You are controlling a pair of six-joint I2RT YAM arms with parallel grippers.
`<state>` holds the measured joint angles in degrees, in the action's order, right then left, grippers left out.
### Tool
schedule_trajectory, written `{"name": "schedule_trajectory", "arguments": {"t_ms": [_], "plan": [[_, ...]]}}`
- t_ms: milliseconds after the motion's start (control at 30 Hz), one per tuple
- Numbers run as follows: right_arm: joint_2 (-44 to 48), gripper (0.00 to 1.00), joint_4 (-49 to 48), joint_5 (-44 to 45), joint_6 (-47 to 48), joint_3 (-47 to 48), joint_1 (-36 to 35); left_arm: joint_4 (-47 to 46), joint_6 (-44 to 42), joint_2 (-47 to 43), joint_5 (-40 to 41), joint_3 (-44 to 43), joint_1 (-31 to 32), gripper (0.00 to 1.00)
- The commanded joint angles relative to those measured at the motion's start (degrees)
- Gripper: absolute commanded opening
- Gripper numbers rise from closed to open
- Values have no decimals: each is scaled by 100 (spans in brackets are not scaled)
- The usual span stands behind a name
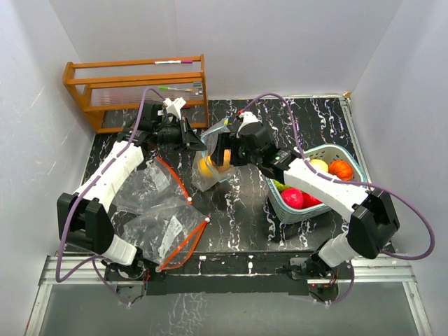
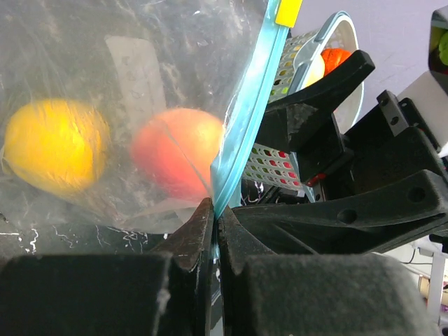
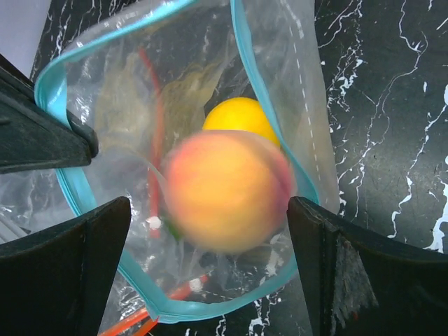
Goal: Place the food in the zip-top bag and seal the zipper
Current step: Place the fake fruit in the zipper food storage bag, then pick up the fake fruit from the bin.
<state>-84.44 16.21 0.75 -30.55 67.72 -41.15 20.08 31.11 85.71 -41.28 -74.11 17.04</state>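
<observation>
Top external view first: the left gripper (image 1: 192,137) is out over the middle of the table (image 1: 238,217), lifting the rim of the zip-top bag (image 1: 205,180) so its mouth gapes toward the right gripper (image 1: 221,151), which hangs right above it. A yellow fruit (image 1: 204,166) glows through the plastic. Just right of it is an orange patch, too far under the right gripper to name from here. More food (image 1: 292,198) sits in the teal basket (image 1: 283,210) at the right, so I'd judge the loading only partway and the zipper unsealed. Two spare bags (image 1: 164,234) lie near left, and a wooden rack (image 1: 136,87) stands far left. Left wrist now: its jaws are pressed together on the blue zipper strip, pinching it, and through the film the yellow fruit and a peach (image 2: 178,161) show side by side. The bag's bottom is cut off at the picture's left edge. Right wrist: fingers spread wide with nothing in them. The peach is straight below, inside the rim, and blurred, so I cannot tell whether it is dropping or at rest. The yellow fruit is half hidden behind it.
</observation>
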Motion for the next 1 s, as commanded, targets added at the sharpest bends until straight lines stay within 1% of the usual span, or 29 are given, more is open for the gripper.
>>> {"name": "schedule_trajectory", "arguments": {"t_ms": [0,200,300,400,467,500,600,667,767,833,967], "plan": [[191,98,-452,319,63,403,11,6,7,-261,-174,14,-25,0],[313,98,-144,444,221,611,12,5,9,-292,-166,37,-22,0],[589,98,154,636,256,667,18,-4,6,-292,-161,37,-25,0],[1029,98,814,1301,249,755,11,-7,9,-292,-170,28,-21,0],[1285,98,1610,2213,82,892,24,-11,9,-301,-198,34,-18,0],[1364,98,2125,2493,-46,985,75,-21,13,-319,-209,49,-22,0],[1517,98,3499,2916,-430,1054,564,-66,20,-367,-222,99,-18,0],[1735,98,3910,2944,-549,776,1010,-157,78,-386,-256,160,-24,0],[2252,98,4076,2999,-784,252,1607,-235,120,-395,-344,218,-24,0],[2433,98,4066,3123,-743,62,1868,-273,122,-424,-374,274,-24,0],[2229,98,4214,3592,-590,-112,2374,-375,160,-442,-486,357,-25,0]]}}
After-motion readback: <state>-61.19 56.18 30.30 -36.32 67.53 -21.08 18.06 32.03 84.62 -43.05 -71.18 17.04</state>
